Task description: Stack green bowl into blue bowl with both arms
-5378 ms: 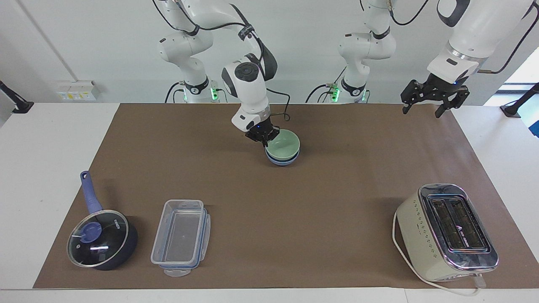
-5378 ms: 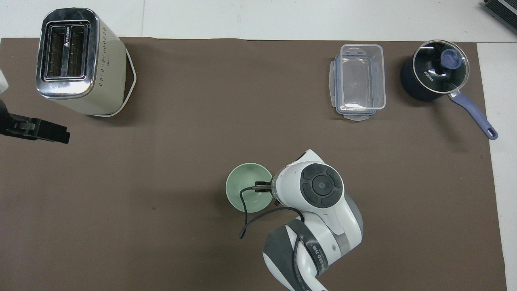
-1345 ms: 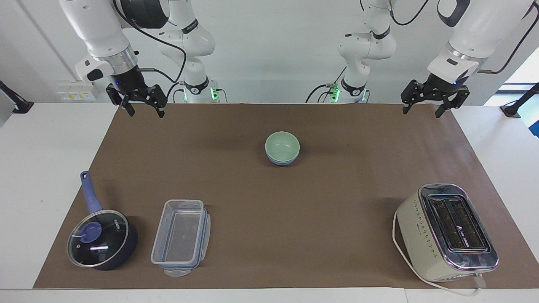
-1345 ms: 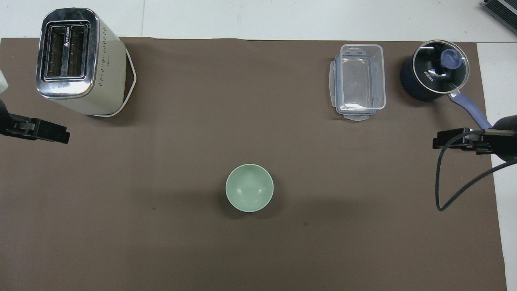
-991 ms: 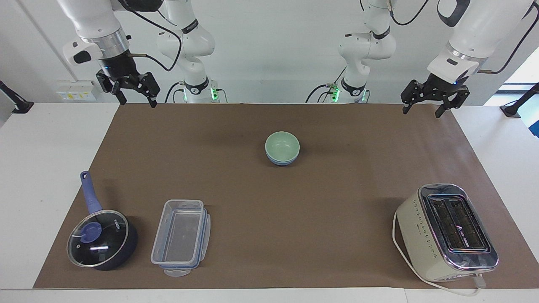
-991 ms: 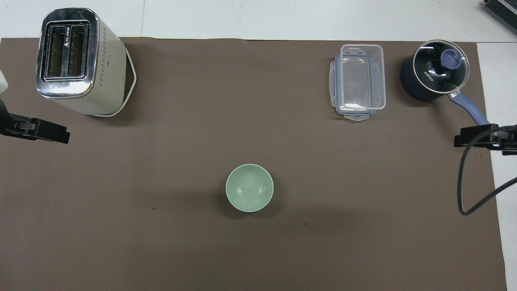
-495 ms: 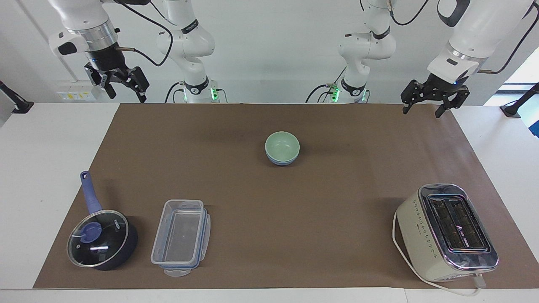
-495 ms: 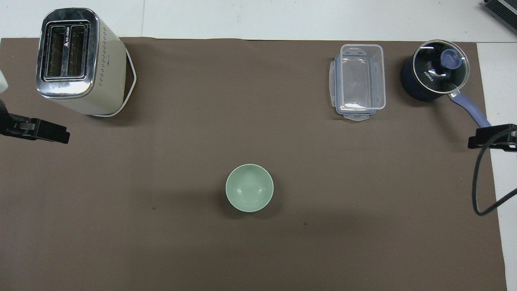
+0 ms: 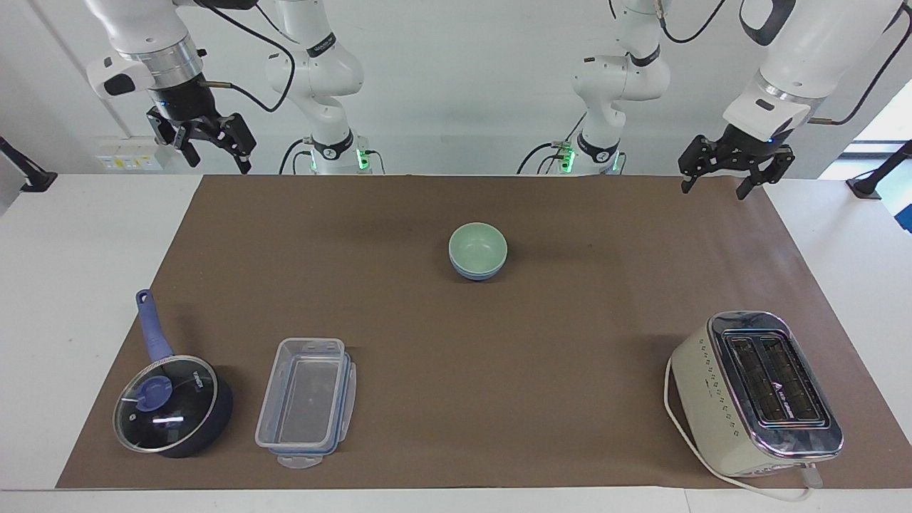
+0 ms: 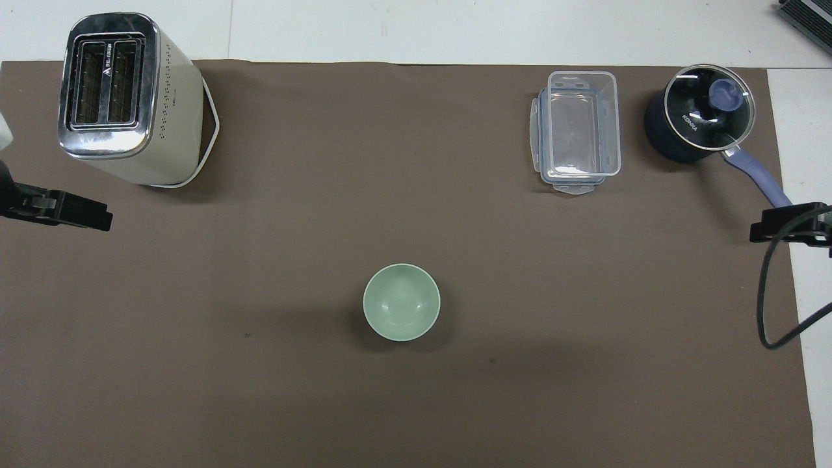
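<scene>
The pale green bowl [image 9: 477, 244] sits nested inside the blue bowl [image 9: 476, 273] in the middle of the brown mat. In the overhead view only the green bowl [image 10: 402, 301] shows; the blue bowl is hidden under it. My right gripper [image 9: 217, 161] is open and empty, raised over the mat's corner at the right arm's end, well apart from the bowls; it also shows in the overhead view [image 10: 788, 225]. My left gripper [image 9: 714, 190] is open and empty, raised over the mat's corner at the left arm's end, and waits there; it also shows in the overhead view [image 10: 62, 209].
A cream toaster [image 9: 757, 393] stands farther from the robots at the left arm's end. A clear plastic container [image 9: 306, 400] and a dark blue lidded saucepan [image 9: 171, 402] stand farther from the robots at the right arm's end. A brown mat [image 9: 570, 342] covers the table.
My right gripper has let go of the green bowl, opened, risen and drawn back to the right arm's end. The bowls stay nested. The left arm has not moved.
</scene>
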`<state>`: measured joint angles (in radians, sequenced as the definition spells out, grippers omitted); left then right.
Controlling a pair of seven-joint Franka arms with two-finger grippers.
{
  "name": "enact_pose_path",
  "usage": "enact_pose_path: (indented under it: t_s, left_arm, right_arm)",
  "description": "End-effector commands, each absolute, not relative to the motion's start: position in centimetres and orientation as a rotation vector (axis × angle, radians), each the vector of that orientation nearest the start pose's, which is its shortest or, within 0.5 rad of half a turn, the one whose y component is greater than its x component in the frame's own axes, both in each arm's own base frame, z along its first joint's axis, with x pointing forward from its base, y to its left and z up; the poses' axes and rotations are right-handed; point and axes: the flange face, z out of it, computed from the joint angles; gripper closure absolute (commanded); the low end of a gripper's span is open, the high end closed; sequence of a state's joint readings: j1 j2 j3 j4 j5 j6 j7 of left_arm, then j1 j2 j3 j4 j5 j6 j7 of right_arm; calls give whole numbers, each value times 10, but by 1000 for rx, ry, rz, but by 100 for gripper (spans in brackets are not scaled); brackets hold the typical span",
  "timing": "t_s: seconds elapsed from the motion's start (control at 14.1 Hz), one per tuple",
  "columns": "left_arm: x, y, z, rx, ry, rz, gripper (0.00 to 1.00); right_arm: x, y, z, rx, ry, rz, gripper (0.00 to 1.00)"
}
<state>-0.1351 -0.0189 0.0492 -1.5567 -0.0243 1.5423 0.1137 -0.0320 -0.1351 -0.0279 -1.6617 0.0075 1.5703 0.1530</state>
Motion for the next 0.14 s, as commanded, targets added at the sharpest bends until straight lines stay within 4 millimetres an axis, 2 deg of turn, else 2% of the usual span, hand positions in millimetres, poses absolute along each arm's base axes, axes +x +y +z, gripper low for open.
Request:
enact_pose_path:
  t_s: [0.0,0.07]
  left_arm:
    - [539,-46,643,-3161,314,-4,0]
    - [539,-45,643,-3162,306,1,0]
  right_arm:
    - [509,-32,652,-3146,255,-35,0]
    - [509,-33,651,-3155,203,-32,0]
